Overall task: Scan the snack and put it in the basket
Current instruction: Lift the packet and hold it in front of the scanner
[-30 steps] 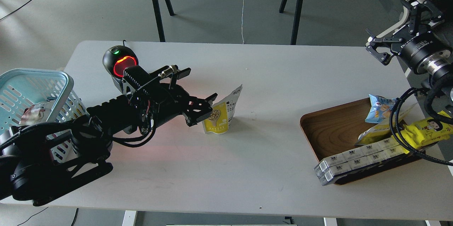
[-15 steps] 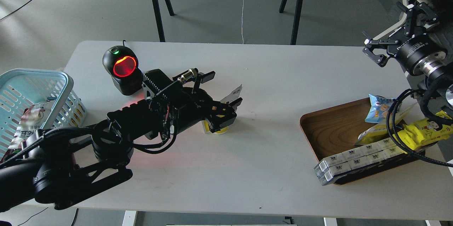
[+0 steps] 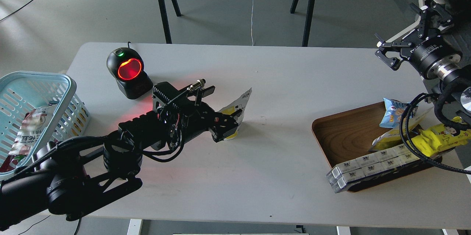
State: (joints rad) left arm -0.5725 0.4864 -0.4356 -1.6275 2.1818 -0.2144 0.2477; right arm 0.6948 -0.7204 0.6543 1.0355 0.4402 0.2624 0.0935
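Snack (image 3: 241, 107) stands upright between the left gripper (image 3: 229, 124) jaws, which clamp its lower half.

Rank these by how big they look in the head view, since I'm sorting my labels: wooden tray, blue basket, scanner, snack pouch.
1. Wooden tray
2. Blue basket, cut off by the frame edge, so it may really be larger
3. Scanner
4. Snack pouch, partly hidden by the left gripper

Left end effector (image 3: 229, 122) clamped on upright snack (image 3: 240, 107), scanner (image 3: 128, 70) glowing red, basket (image 3: 55, 80) at table's left edge
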